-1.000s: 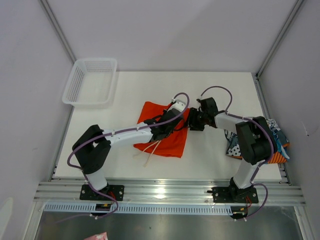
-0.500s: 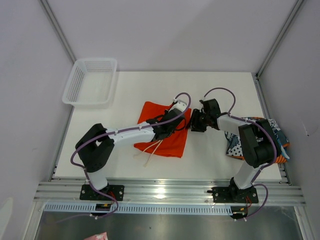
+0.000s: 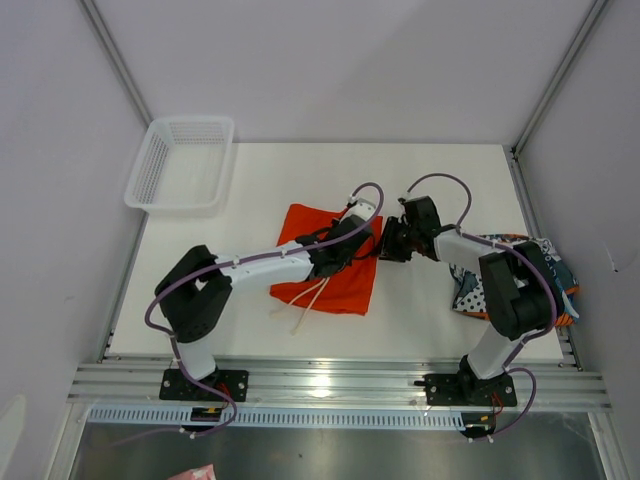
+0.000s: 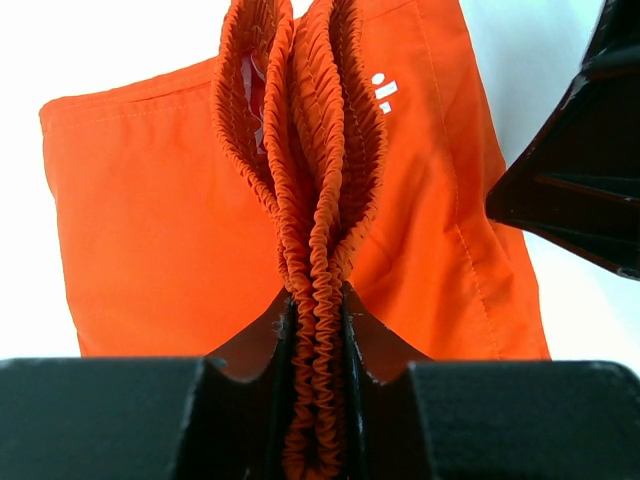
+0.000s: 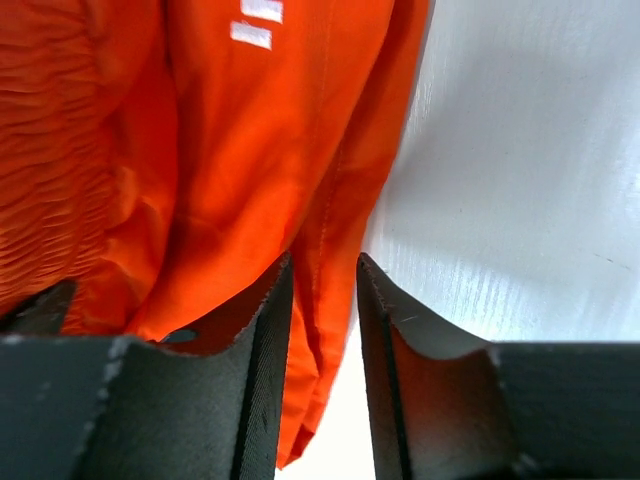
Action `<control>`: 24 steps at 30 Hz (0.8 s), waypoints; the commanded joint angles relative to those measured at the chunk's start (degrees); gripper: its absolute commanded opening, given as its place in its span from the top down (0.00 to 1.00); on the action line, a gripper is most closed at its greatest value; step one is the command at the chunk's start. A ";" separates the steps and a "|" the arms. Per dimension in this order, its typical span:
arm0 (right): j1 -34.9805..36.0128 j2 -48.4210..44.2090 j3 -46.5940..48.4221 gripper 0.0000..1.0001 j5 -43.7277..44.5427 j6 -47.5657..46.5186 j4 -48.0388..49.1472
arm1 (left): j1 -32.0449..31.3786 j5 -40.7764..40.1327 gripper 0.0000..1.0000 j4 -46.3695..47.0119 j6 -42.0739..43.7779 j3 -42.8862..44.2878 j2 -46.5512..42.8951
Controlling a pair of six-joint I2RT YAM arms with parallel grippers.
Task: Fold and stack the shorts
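The plain orange shorts (image 3: 320,270) lie mid-table, their white drawstring (image 3: 300,302) trailing toward the near edge. My left gripper (image 3: 356,243) is shut on the gathered elastic waistband (image 4: 318,330), which rises in folds between its fingers. My right gripper (image 3: 386,242) faces it at the shorts' right edge. In the right wrist view the right gripper (image 5: 323,262) stands open, its jaws straddling the orange hem (image 5: 335,300) with a gap still showing on the right side. The printed shorts (image 3: 556,268) lie bunched at the table's right edge, partly hidden behind the right arm.
A white mesh basket (image 3: 190,122) sits at the far left corner of the white table (image 3: 430,320). Grey walls and metal frame posts enclose the table on three sides. The right gripper's black body (image 4: 580,190) shows in the left wrist view.
The right gripper's jaws have narrowed around the orange hem. Both grippers have shifted slightly, and the left one keeps its hold on the waistband.
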 commanded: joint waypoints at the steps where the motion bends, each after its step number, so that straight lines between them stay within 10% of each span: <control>1: -0.08 -3.55 -0.12 0.66 2.74 0.70 0.72 | -0.52 -0.91 1.00 -0.80 -1.92 4.26 1.32; 24: 1.15 3.73 4.27 0.72 0.64 0.09 2.66 | 1.85 0.40 1.00 -1.77 -2.28 5.06 1.85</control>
